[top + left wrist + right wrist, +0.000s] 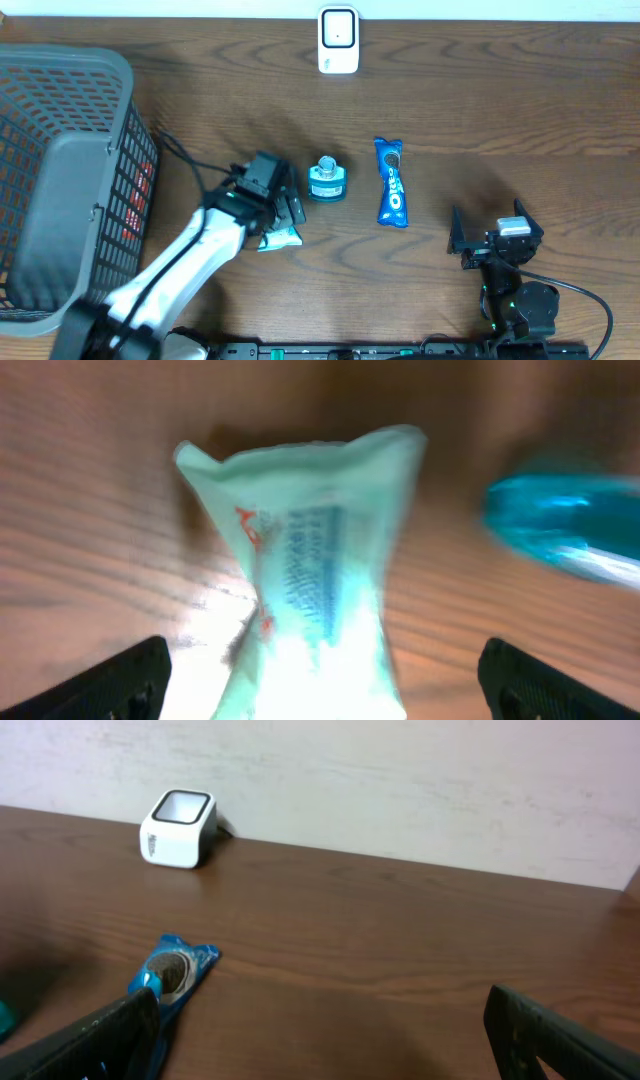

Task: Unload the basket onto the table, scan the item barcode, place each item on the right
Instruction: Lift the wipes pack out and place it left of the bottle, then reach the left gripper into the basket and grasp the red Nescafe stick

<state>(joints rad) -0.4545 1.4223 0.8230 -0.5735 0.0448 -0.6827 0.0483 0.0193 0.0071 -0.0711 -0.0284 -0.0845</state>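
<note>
mint packet lies loose between the left arm's spread fingers

the packet [315, 560] is a pale mint-and-white sachet with a block of blue print down its middle and small red marks by its left edge. its upper end is a flared, crimped seal. the lower part is washed out by glare, and the print is too blurred to read.

in the left wrist view its long axis runs from the bottom of the frame to the top, with the crimped end pointing away from the camera. it lies flat on the table. from overhead only a corner of it [280, 238] shows, under the left gripper [280, 205] and down-left of a blue short-necked bottle [326, 180], so its direction there cannot be told.

the left gripper's fingers [110, 680] stand wide apart on either side of the packet, gripping nothing. the right gripper [495, 228] is also spread wide and holds nothing, near the front edge.

the table [520, 120] is dark brown wood with a clear grain. an oreo pack [392, 182] lies just right of the bottle, lengthwise front to back. a white scanner [338, 40] stands at the far edge against a pale wall [400, 780]. a grey mesh basket [60, 100] fills the left side.
</note>
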